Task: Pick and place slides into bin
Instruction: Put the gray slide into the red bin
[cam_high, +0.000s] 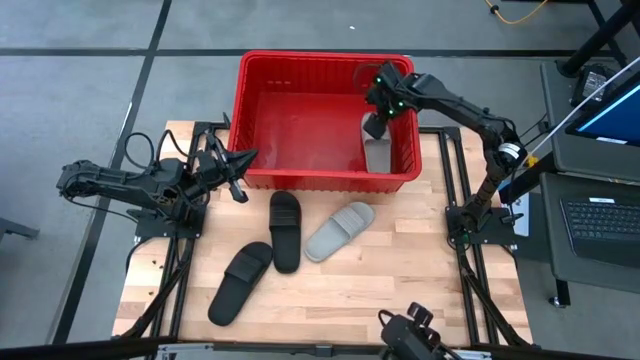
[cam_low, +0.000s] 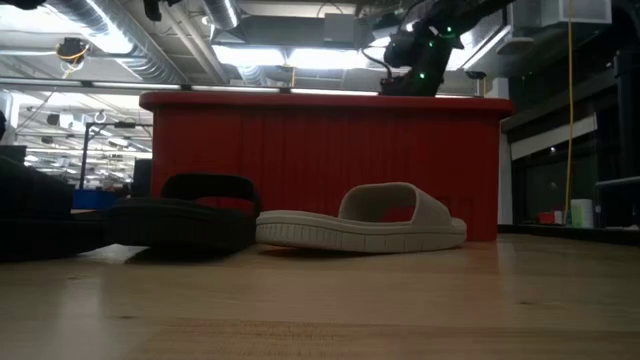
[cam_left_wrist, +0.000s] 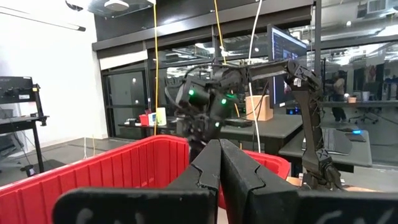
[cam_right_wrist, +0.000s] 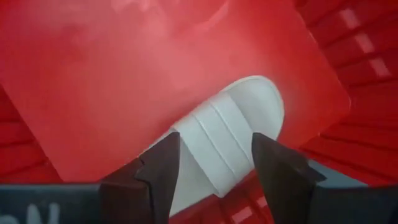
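The red bin (cam_high: 320, 57) stands at the table's far side. One light grey slide (cam_high: 378, 152) lies inside it by the right wall, strap up; it also shows in the right wrist view (cam_right_wrist: 230, 130). My right gripper (cam_high: 376, 122) hovers above that slide, open (cam_right_wrist: 214, 171), its fingers on either side of the strap without touching it. On the table in front of the bin lie a second grey slide (cam_high: 340, 231) and two black slides (cam_high: 285, 230) (cam_high: 240, 283), soles down. My left gripper (cam_high: 237, 178) is shut and empty by the bin's near left corner.
The bin's front wall (cam_low: 320, 160) rises behind the grey slide (cam_low: 360, 220) and a black slide (cam_low: 185, 215) in the low view. Bare wood lies along the table's near and right parts. A desk with a laptop (cam_high: 600, 215) stands off the table's right.
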